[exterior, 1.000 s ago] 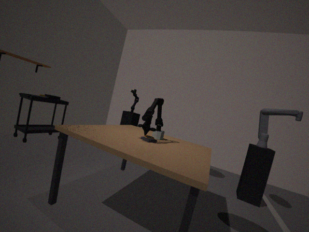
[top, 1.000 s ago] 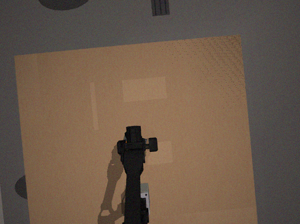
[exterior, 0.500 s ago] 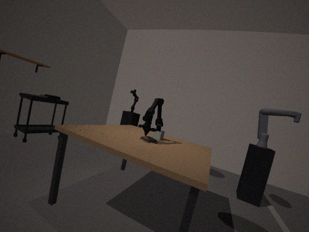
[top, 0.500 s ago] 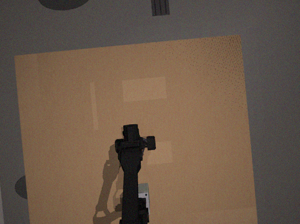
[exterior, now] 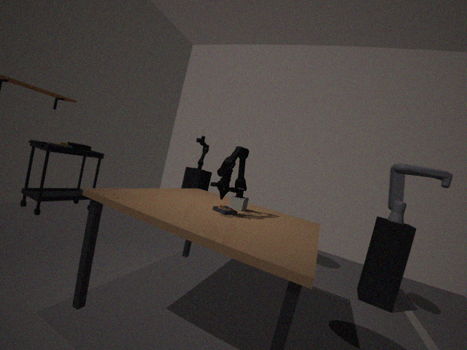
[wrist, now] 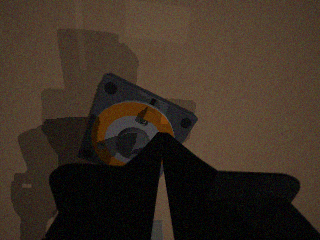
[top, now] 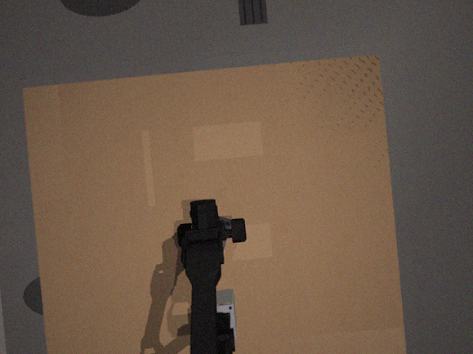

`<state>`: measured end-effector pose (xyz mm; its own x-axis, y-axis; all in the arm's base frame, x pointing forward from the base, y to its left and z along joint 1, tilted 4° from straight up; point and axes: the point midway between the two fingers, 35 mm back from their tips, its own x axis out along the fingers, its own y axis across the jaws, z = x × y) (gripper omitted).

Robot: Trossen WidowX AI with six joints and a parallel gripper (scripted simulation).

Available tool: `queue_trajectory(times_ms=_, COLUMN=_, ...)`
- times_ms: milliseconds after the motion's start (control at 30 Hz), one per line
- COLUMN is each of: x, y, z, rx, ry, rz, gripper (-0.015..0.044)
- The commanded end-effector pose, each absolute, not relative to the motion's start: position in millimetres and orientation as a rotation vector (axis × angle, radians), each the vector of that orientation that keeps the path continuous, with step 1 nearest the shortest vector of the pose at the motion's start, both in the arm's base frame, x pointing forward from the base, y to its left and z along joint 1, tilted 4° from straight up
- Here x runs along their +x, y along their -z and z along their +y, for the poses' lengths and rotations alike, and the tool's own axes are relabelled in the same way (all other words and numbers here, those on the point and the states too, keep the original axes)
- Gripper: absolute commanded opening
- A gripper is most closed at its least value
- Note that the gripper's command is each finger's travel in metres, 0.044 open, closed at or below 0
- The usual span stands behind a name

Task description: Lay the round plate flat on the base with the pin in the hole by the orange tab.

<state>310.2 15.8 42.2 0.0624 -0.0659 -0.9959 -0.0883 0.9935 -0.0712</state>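
The arm (top: 201, 279) (exterior: 239, 162) rose from a light block (top: 225, 297) (exterior: 238, 203) on the desk (top: 313, 186) (exterior: 181, 211) (wrist: 260, 100), bent at a high elbow, and its forearm sloped down toward the work. From above, the arm ran nearly straight up the view, over the block's side. The end effector (top: 205, 220) (exterior: 222, 196) (wrist: 162, 137) pointed downward in the exterior view, its fingers narrowed to a closed tip with nothing between them. In the wrist view that tip overlapped the edge of the plate nearest it; whether it touched the plate could not be told.

The round plate (wrist: 114, 124) lay over the dark base (wrist: 131, 90), which sat on the desk near the light block and in front of it. The plate showed an orange outer ring around a grey middle, with a round dark centre partly in shadow. Being round, it had no long axis that could be read. The way its orange tab pointed could not be told, nor whether the pin stood in a hole. The base was turned askew in the wrist view, its far edge slanting down from upper left to right, with dark round spots at the two corners on that edge. From above, the arm hid most of the base and plate.
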Motion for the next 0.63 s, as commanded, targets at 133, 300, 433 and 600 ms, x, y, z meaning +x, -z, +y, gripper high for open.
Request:
queue_trajectory(times_ms=133, x=309.2, y=-38.9, z=15.8, rx=-0.125, ry=-0.017, rz=1.518, gripper=0.0000)
queue_trajectory(times_ms=300, x=309.2, y=-38.9, z=15.8, rx=-0.125, ry=-0.017, rz=1.518, gripper=0.0000)
queue_trajectory(times_ms=433, x=309.2, y=-38.9, z=15.8, rx=-0.125, ry=-0.017, rz=1.518, gripper=0.0000)
queue_trajectory(times_ms=600, x=309.2, y=-38.9, z=15.8, rx=-0.125, ry=-0.017, rz=1.518, gripper=0.0000)
